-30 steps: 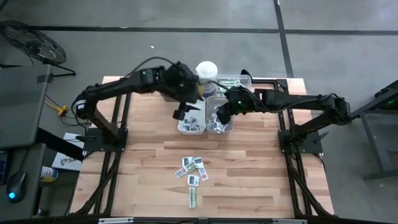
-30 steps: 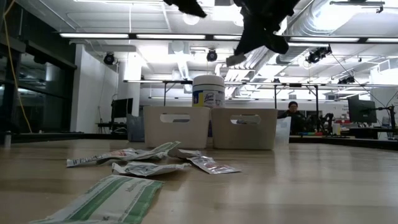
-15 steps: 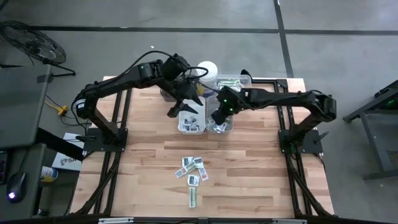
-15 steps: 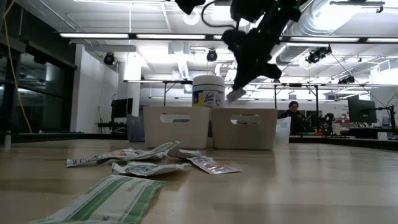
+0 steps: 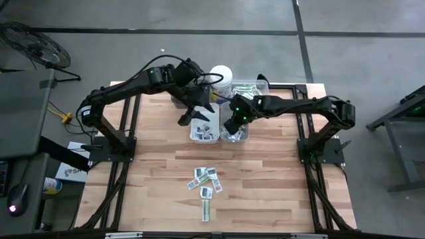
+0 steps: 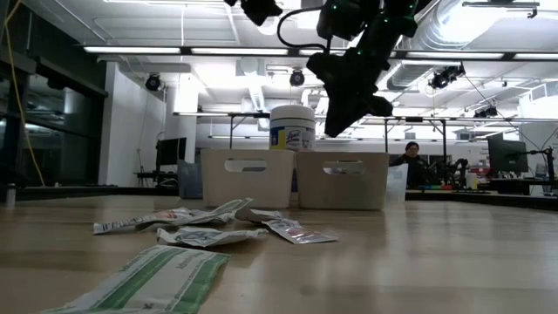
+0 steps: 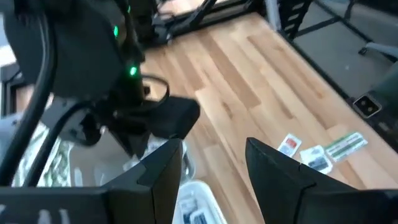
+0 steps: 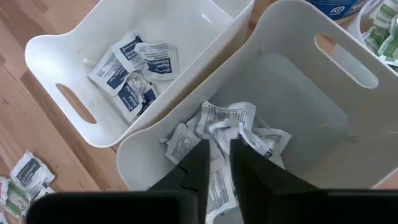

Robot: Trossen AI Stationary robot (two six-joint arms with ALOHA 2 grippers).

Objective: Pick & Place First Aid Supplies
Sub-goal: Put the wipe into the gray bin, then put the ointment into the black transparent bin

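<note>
Here the right gripper (image 8: 215, 163) hangs over the bin's sachets (image 8: 233, 134), jaws slightly apart, holding nothing.

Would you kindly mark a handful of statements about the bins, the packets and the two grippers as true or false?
1. Both white bins hold packets. True.
2. The right gripper hangs over the table's loose packets. False: it hangs over the right-hand bin.
3. The left gripper is open and holds nothing. True.
4. The white canister stands in front of the bins. False: it stands behind them.
5. A green-and-white strip lies on the table nearest the front edge. True.
</note>
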